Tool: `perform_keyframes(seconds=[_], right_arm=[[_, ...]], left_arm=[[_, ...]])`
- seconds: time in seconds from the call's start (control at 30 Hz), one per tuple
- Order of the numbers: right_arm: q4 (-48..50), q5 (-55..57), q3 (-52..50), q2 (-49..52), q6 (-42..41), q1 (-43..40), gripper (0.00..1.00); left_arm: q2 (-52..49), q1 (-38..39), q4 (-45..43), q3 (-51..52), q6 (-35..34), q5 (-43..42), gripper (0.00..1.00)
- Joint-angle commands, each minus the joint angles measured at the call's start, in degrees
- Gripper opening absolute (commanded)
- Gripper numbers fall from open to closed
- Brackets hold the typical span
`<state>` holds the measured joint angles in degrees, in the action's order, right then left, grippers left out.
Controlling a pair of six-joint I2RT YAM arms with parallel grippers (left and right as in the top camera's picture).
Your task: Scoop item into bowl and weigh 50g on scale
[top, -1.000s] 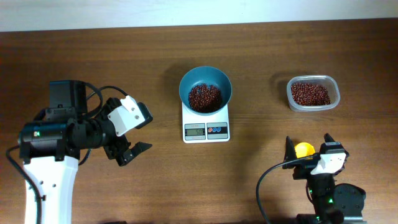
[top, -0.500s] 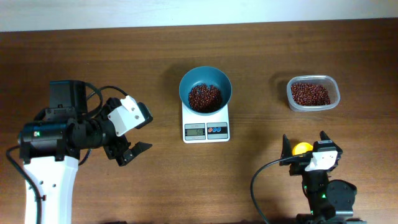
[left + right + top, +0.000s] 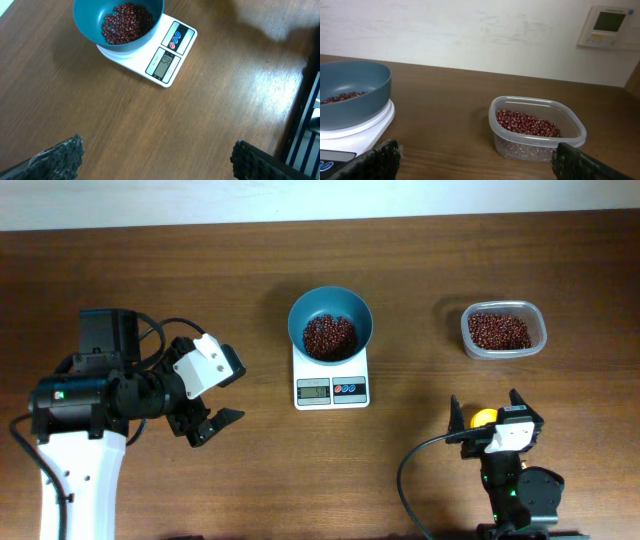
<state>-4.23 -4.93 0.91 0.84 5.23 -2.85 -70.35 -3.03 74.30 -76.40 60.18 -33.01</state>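
**Left gripper.** The left gripper is held above the table with its fingers fully released; nothing is grasped. In the left wrist view, only bare wood is seen between the two fingertips.

**Right gripper.** The right gripper is likewise spread wide, and nothing is clamped between its fingers. From overhead, a small yellow object is seen between these fingers. Its identity cannot be determined, nor whether it is touched.

**Task items.** The bowl is seated on the scale, toward the scale's far edge, and the display and buttons are left uncovered. A heap of beans is contained in the bowl. Bowl and scale are located well ahead of the left fingers, roughly in line with the gap between them. From the right fingers, the same pair is located ahead and to the left, with the corner of the scale just beyond the left fingertip.

**Supply.** A clear tub, partly filled with more beans, is located ahead of the right fingers, nearer the right one, and well apart from the scale.

**Display.** Digits are shown on the display, but they are too small to be read reliably.
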Motion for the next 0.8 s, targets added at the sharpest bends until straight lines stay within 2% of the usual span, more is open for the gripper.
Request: perform_keyframes(seconds=[0.0,0.17,0.77], right_arm=[[0.04,0.5,-0.59,-0.66,0.52,2.43,0.99],[0.11,0.48,-0.59,-0.66,0.52,6.69,0.99],[0.13,0.5,-0.59,-0.63,0.52,6.6,0.99]], left_arm=[[0.17,-0.24,0.09,-0.72,-0.74,-1.07,0.99],[0.17,-0.24,0.09,-0.72,-0.74,-1.07,0.99],[0.17,-0.24,0.09,-0.72,-0.74,-1.07,0.99]])
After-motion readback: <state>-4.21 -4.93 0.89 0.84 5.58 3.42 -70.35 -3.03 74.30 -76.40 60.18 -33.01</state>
